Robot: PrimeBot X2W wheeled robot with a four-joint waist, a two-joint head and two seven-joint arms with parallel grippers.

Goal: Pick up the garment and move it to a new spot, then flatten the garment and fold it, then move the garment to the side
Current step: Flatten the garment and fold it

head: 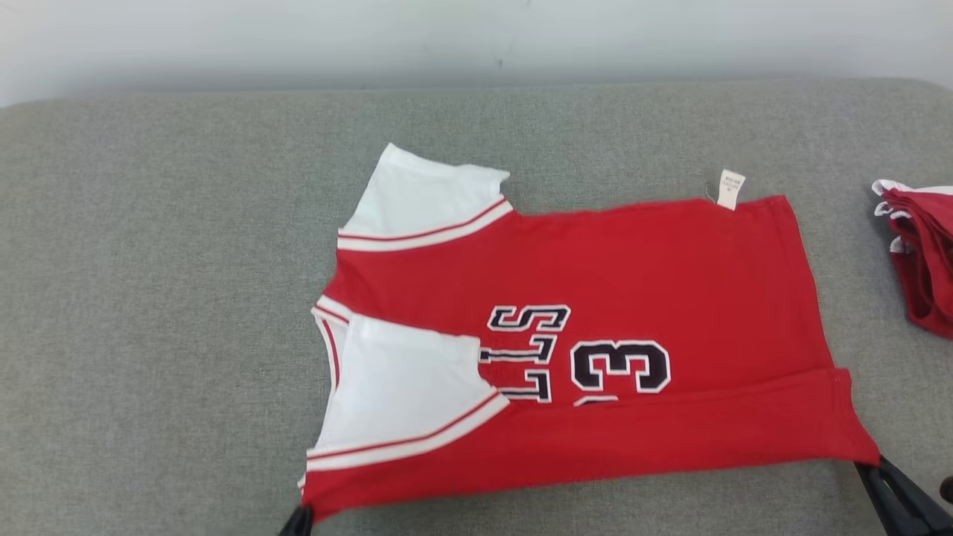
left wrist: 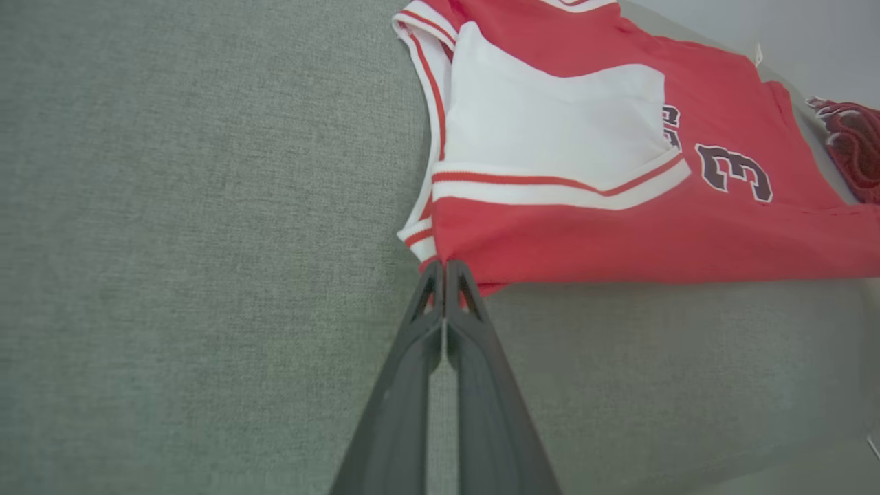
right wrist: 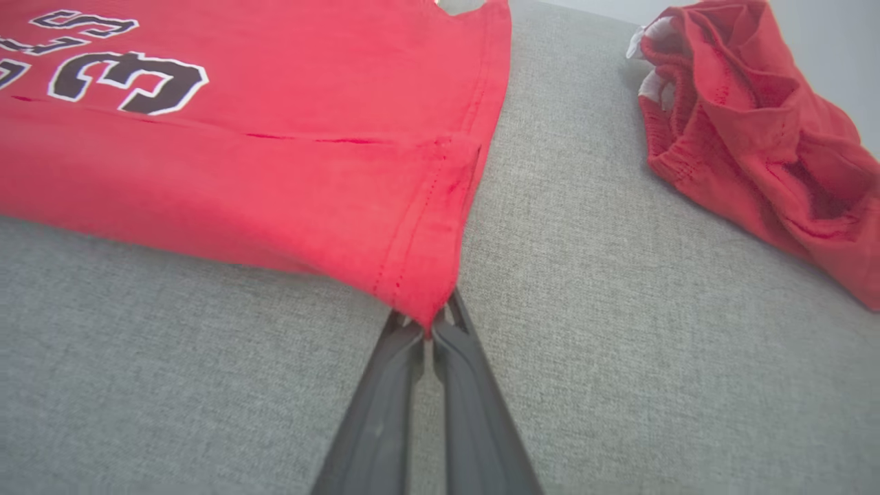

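Nearest, at the near edge of the grey fabric-covered surface (head: pixel 149 298), the left gripper (head: pixel 298 521) is clenched on the near left corner of the red jersey (head: pixel 633 260). In the left wrist view its two dark fingers (left wrist: pixel 419 357) lie pressed together, with the tips of the left gripper (left wrist: pixel 445 265) biting the hem just below the white-and-red trim.

Left of the jersey, the surface lies bare all the way to its left edge. A narrower bare band runs behind the garment to the far edge, where a pale wall (head: pixel 476 37) rises.

The jersey lies sideways across the middle, collar end to the left and hem to the right. Of two white sleeves, the far (head: pixel 424 197) one sticks out onto the grey surface and the near one is laid over the red body. A strip along the near side is folded over the front.

The dark, white-edged print reads sideways: an "S" (head: pixel 530 318) and two L-like letters partly under the near sleeve, then a "3" (head: pixel 619 365). A second figure is hidden by the fold. A small white label (head: pixel 730 188) sticks out at the far right corner, its print too small to read.

The right gripper (head: pixel 867 465) is clamped on the near right hem corner (right wrist: pixel 430 323). A gap of bare surface separates the hem from a pile of red cloth (head: pixel 923 253) at the right edge.
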